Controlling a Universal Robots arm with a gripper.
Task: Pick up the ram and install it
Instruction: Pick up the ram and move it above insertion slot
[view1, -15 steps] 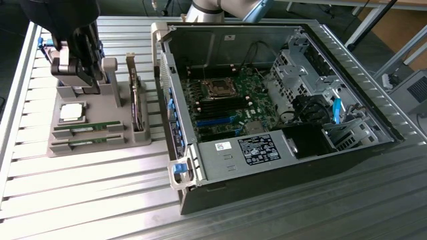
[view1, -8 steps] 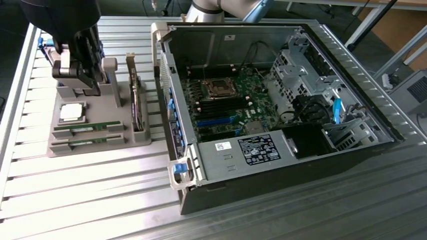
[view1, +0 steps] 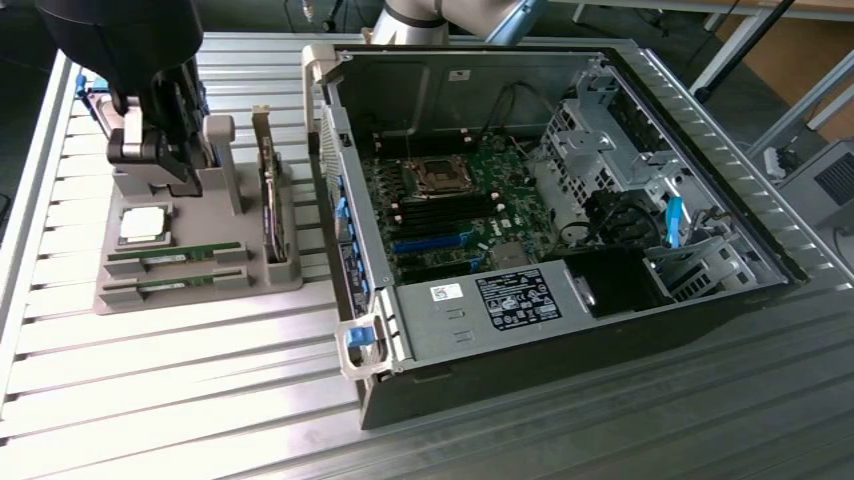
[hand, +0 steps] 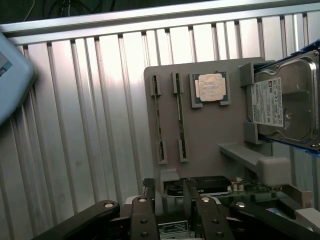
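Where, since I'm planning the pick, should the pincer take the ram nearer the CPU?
Probably grip the ram mid-length, pinching its flat faces, coming straight down from above. It stands on edge in the holder, brackets capping both ends, so only its middle span is free.

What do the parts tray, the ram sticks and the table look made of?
Parts tray: matte grey plastic by the look, maybe printed; dull, uniform, no glare.
Ram sticks: green circuit board, seen edge-on in the tray's slots.
Table: ribbed metal, probably aluminium; bright silvery sheen with strong glare.
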